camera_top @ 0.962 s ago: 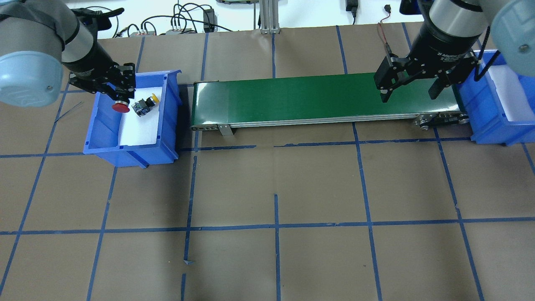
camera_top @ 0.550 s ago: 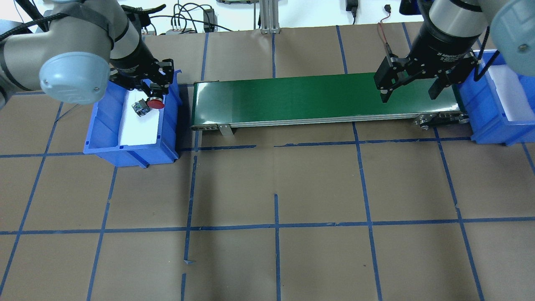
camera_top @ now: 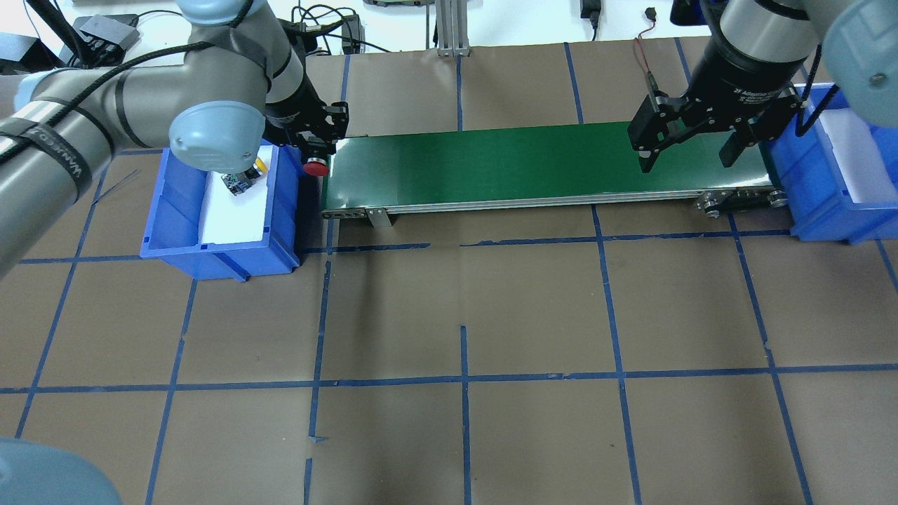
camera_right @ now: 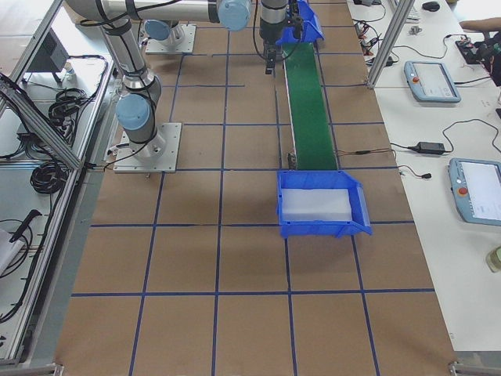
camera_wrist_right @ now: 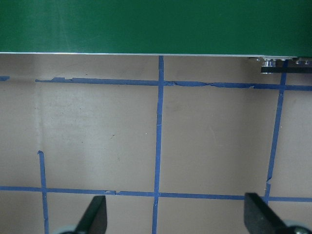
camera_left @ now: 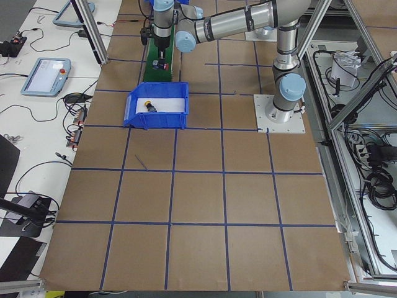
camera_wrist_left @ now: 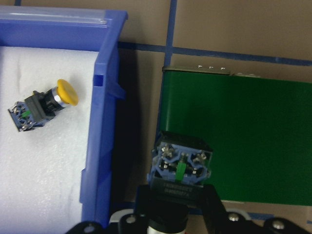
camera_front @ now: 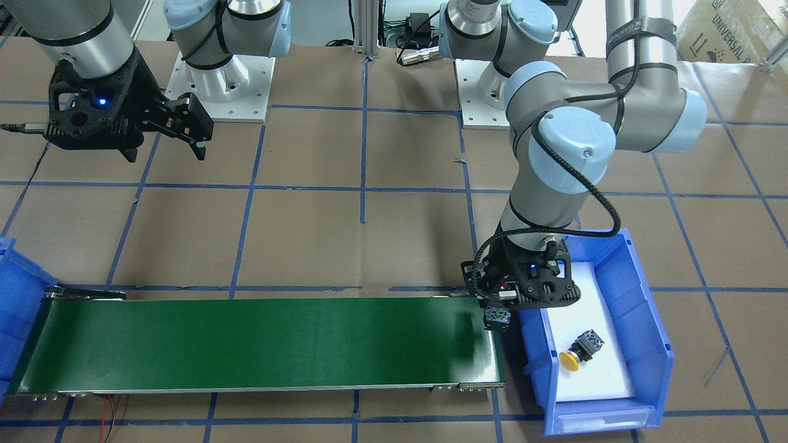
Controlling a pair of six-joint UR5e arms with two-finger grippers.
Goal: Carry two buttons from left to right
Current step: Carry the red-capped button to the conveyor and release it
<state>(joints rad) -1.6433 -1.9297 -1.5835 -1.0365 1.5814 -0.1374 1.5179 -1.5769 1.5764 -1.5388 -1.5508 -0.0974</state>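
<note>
Buttons were apart: the red button [camera_top: 316, 167] was clamped in the left gripper [camera_top: 318, 156], held over the edge of the green conveyor belt [camera_top: 526, 165] just beside the left blue bin [camera_top: 175, 210]. The yellow button [camera_front: 582, 351] lay on its side on white foam [camera_top: 235, 210] inside that bin. The right gripper [camera_top: 687, 160] hovered spread wide and empty over the table beside the belt, near the right blue bin [camera_top: 821, 203] on the desk [camera_top: 463, 315].

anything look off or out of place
Nothing stands out. The yellow button lies on its side in the blue bin; the left end effector holds the red button at the end of the green belt.
</note>
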